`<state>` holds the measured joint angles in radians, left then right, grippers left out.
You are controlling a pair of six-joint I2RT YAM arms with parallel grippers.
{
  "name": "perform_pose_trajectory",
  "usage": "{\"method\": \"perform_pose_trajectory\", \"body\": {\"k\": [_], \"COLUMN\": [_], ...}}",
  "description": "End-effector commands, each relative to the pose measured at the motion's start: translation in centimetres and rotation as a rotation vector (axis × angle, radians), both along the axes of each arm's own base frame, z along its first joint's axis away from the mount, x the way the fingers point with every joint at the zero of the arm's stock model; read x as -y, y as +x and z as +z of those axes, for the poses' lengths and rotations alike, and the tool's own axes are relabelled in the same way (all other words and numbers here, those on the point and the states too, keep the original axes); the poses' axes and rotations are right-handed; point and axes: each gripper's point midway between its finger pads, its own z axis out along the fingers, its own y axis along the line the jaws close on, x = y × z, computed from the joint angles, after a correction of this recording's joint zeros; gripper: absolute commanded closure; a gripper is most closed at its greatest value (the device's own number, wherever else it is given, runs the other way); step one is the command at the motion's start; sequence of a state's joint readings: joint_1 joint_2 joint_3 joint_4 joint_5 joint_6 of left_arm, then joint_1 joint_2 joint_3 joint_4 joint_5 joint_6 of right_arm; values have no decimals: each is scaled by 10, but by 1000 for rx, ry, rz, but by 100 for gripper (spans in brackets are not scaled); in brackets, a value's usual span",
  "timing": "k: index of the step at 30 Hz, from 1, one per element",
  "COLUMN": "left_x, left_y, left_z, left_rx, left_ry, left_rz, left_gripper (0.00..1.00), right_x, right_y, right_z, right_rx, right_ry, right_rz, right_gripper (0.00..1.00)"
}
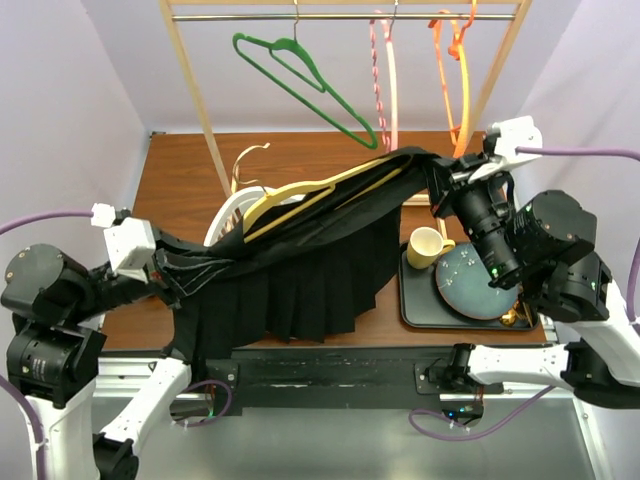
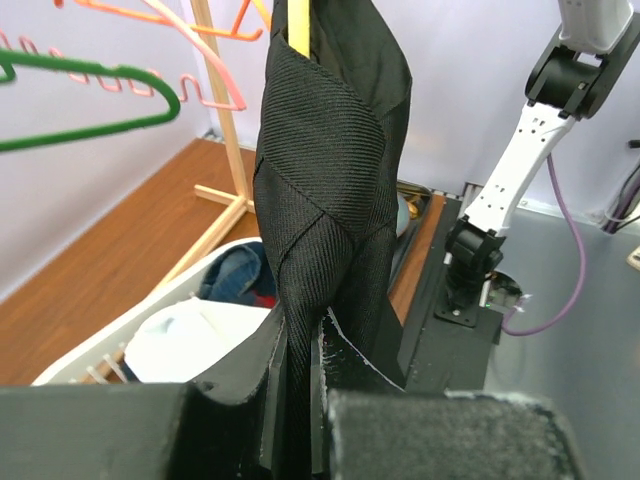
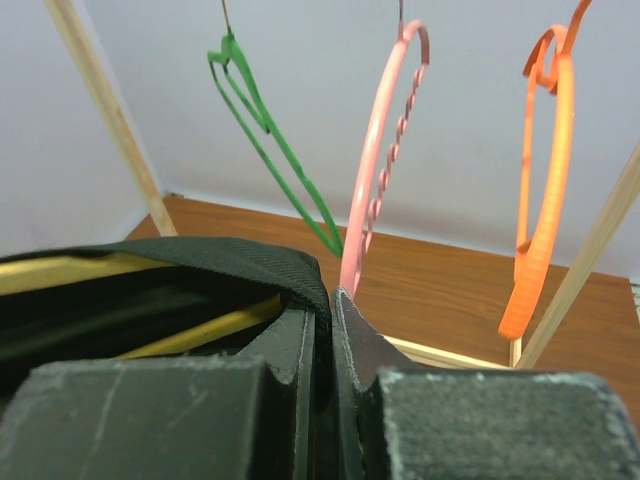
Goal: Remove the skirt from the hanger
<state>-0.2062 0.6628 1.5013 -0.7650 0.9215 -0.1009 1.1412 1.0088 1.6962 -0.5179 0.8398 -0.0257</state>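
Part of hanger [image 1: 297, 194] and most of basket [image 1: 221, 224] is hidden under skirt [image 1: 300, 275]. Tips of left gripper [image 1: 178, 272] are buried in cloth. The right arm [image 1: 545, 240] covers part of plate [image 1: 462, 283] and tray [image 1: 412, 312]. The gold thing [image 1: 514, 318] at the tray corner is too small to tell. In the left wrist view, the hanger top is cut off and the basket contents are half hidden.

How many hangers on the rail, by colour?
green hanger: 1
pink hanger: 1
orange hanger: 1
Total on the rail: 3
The yellow hanger is off the rail, inside the skirt, so it is not counted.
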Motion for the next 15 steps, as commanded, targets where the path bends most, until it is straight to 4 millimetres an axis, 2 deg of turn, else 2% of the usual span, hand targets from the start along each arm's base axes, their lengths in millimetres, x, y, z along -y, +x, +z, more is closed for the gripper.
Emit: {"method": "perform_pose_trajectory", "body": {"k": [1,6,15], "left_x": [-7,-6,-10], "left_y": [-37,-45,-68], "left_z": [49,54,83], "left_rx": [277,298,369], "left_ry": [-33,-37,-82], "left_rz": [-20,-50,-88], "left_gripper": [100,100,100], "right_x": [60,60,48], "right_y": [6,8,13], "right_z": [15,7,-9], "right_rx": [-17,-45,-92], "right_ry": [-41,-101,-191], "right_rz": [-283,-311,-302], "right_gripper": [100,100,100]}}
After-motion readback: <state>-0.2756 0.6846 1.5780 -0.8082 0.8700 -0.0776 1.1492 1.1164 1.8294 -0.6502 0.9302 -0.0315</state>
